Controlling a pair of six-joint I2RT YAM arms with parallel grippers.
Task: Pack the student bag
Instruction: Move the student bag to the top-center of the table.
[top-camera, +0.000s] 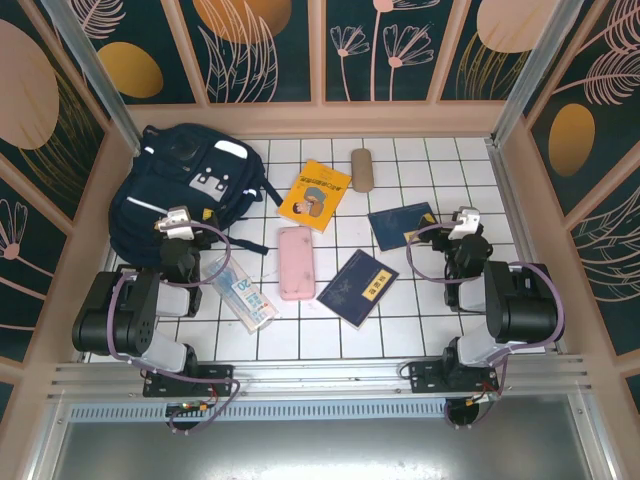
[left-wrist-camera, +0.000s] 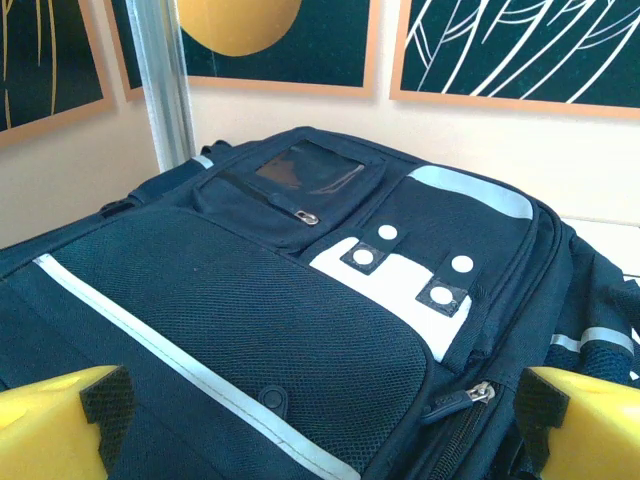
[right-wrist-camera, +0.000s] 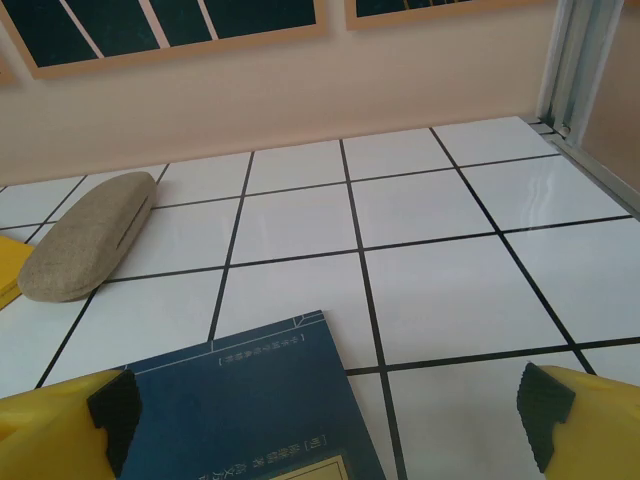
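Lying flat: one student bag (top-camera: 165, 195), two booklets (top-camera: 358, 288) (top-camera: 402, 224) (both navy).

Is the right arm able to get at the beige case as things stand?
Probably yes. The right gripper is open, the beige case lies flat on the table, and only a flat dark-blue booklet lies on the way.
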